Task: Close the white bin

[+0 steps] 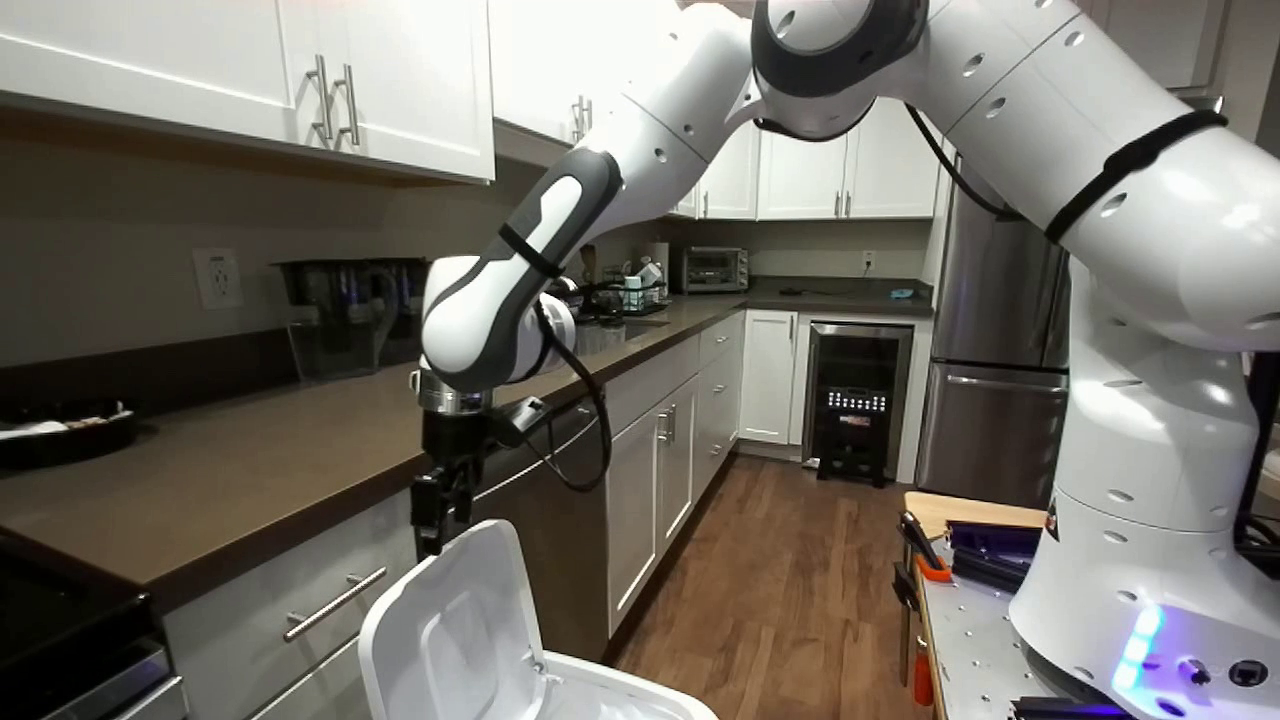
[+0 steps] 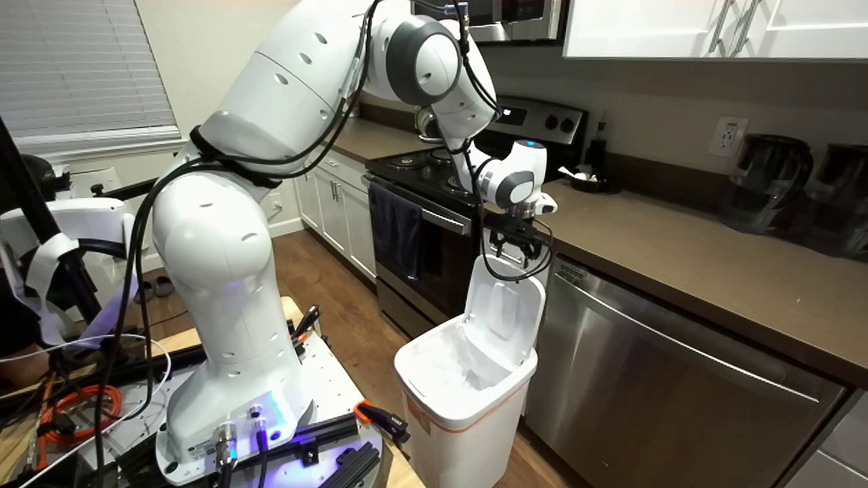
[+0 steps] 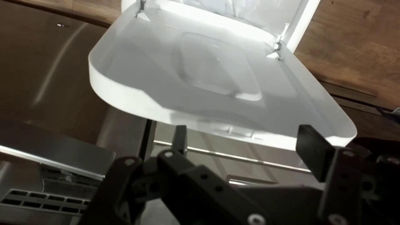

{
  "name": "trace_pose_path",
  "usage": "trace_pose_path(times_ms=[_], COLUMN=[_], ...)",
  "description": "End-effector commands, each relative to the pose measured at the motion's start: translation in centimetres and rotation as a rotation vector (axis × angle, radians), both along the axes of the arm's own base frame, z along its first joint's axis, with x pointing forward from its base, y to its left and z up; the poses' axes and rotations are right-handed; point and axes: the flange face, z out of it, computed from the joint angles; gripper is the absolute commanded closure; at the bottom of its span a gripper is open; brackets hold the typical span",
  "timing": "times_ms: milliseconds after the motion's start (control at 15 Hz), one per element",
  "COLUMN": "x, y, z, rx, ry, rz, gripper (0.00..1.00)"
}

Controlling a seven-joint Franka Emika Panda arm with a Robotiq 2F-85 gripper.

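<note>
The white bin [image 2: 461,447] stands on the floor in front of the dishwasher. Its hinged lid [image 2: 505,312] is raised, tilted back past upright, and the bin's opening shows. In an exterior view the lid [image 1: 455,640] and part of the bin's rim [image 1: 620,690] show at the bottom edge. My gripper [image 1: 430,545] points down at the lid's top edge; it also shows there in an exterior view [image 2: 513,256]. In the wrist view the gripper [image 3: 243,134] is open, with its fingers apart near the lid's free edge [image 3: 215,68] and nothing between them. I cannot tell whether a finger touches the lid.
The brown countertop [image 1: 300,470] and a drawer handle [image 1: 335,603] are close to the gripper. The steel dishwasher [image 2: 664,393] is beside the bin, and the stove [image 2: 427,224] is behind it. The robot's workbench [image 2: 339,386] stands near the bin.
</note>
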Motion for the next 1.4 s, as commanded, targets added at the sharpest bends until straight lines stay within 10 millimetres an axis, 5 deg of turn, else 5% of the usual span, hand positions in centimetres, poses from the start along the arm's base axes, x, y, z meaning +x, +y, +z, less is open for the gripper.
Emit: trace_pose_path(times_ms=[0, 200, 467, 533, 600, 733, 1067, 1333], x=[0.7, 0.8, 1.5, 1.5, 1.6, 1.6, 2.1, 2.2], y=[-0.3, -0.6, -0.8, -0.7, -0.6, -0.5, -0.4, -0.5], z=[-1.0, -1.9, -1.1, -1.1, -1.2, -1.3, -1.2, -1.2], rx=[0.005, 0.011, 0.004, 0.002, 0.003, 0.003, 0.004, 0.007], ry=[-0.022, -0.021, -0.023, -0.026, -0.030, -0.024, -0.037, -0.036], rz=[0.000, -0.005, -0.007, -0.006, -0.005, -0.006, -0.007, -0.008], gripper=[0.42, 0.57, 0.31, 0.39, 0.64, 0.64, 0.91, 0.88])
